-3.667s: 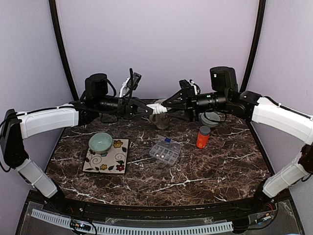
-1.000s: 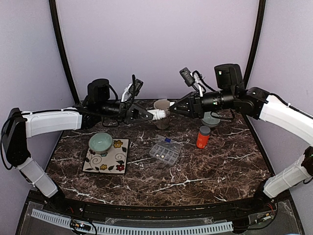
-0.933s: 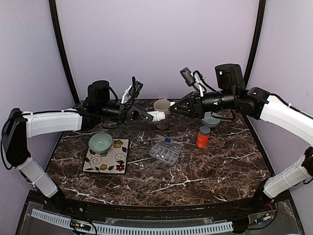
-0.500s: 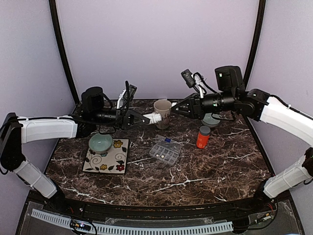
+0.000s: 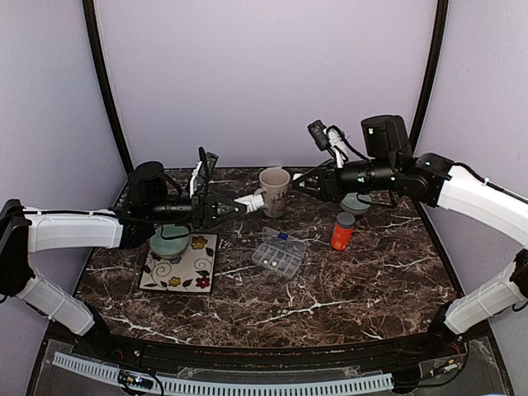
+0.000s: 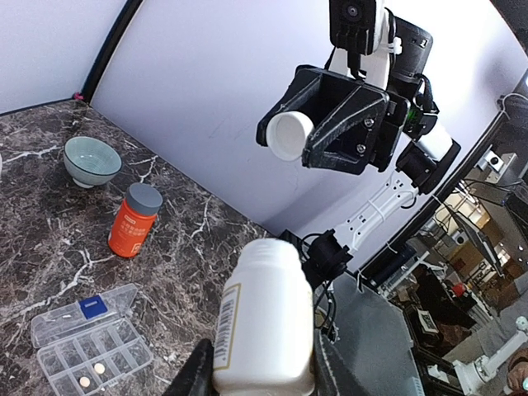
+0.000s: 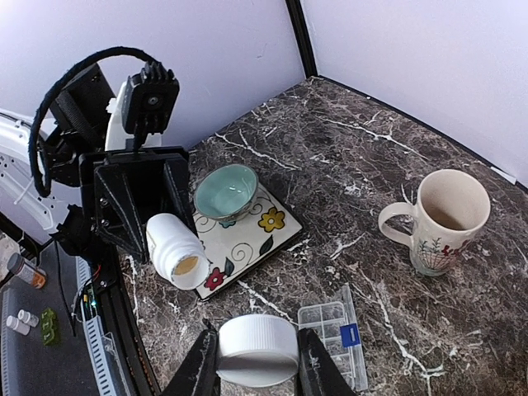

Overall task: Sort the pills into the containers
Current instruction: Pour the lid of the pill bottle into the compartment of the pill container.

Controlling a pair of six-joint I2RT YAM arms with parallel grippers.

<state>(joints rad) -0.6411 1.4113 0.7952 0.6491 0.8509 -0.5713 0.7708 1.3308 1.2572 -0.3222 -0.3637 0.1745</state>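
My left gripper is shut on a white pill bottle, held on its side above the table with its uncapped mouth towards the right arm. The bottle's white ribbed cap sits between the fingers of my right gripper, which is shut on it in mid-air near the mug. The clear organiser box lies open mid-table below both grippers. Two white pills rest in its near compartments, and its blue clasp shows. What is inside the bottle looks yellowish-tan.
A cream patterned mug stands at the back centre. An orange bottle with a grey cap is right of the box, with a pale green bowl behind it. Another green bowl sits on a floral tile at the left.
The two grippers, joined at the bottle earlier, have come apart. My left arm has drawn back left and lower with the bottle; the right holds the cap and has shifted slightly right.
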